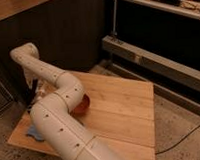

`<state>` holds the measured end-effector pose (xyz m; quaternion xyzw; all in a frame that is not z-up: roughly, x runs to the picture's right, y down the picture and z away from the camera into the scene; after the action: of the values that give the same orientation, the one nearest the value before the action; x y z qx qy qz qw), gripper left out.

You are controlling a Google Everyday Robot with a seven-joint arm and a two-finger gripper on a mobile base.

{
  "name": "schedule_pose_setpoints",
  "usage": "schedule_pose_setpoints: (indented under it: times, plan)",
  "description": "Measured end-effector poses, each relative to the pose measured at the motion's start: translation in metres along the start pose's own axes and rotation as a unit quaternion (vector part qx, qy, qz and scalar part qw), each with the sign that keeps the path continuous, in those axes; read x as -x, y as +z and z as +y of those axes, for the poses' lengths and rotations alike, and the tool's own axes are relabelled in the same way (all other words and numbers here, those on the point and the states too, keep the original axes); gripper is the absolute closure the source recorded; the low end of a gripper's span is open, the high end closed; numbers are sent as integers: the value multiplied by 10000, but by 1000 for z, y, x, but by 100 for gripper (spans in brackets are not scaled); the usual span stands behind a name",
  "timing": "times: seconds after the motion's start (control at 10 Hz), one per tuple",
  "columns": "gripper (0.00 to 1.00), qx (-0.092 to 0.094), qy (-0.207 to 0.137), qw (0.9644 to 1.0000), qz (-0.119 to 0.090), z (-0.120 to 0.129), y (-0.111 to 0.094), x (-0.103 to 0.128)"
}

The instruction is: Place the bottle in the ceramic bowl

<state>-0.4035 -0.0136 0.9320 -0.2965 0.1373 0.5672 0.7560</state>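
Camera view: jaws left of bowl [84,103]

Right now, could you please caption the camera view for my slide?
White arm bends over the wooden table, gripper low at its left edge, red bowl half hidden behind the elbow.

Claw [37,91] mostly hidden behind arm [59,114], table [122,111] left side; ceramic bowl [84,104] half-covered.

You see the arm [60,131] in smooth, white, plastic-looking shells, its gripper [34,91] low at the far left edge of the table [120,108], matt pale wood planks. The ceramic bowl [84,104] shines glossy red-orange; the floor [180,122] at right looks speckled and rough.
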Motion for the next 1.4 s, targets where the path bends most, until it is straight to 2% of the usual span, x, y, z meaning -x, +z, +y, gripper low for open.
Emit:
schedule_pose_setpoints:
  times: [0.8, 0.9, 1.1, 1.2, 1.3, 1.4]
  plan:
    - [37, -323, 145, 9993, 97, -3, 31, -8]
    - [42, -336, 132, 9993, 86, -3, 35, -8]
    - [64, -247, 26, 9995, -182, 4, 18, 7]
    - [74, -304, -8, 9991, -302, 2, 4, 14]
    - [82, -414, -5, 9986, -316, -5, -3, 15]
    - [95, -601, 36, 9976, -328, -18, -16, 17]
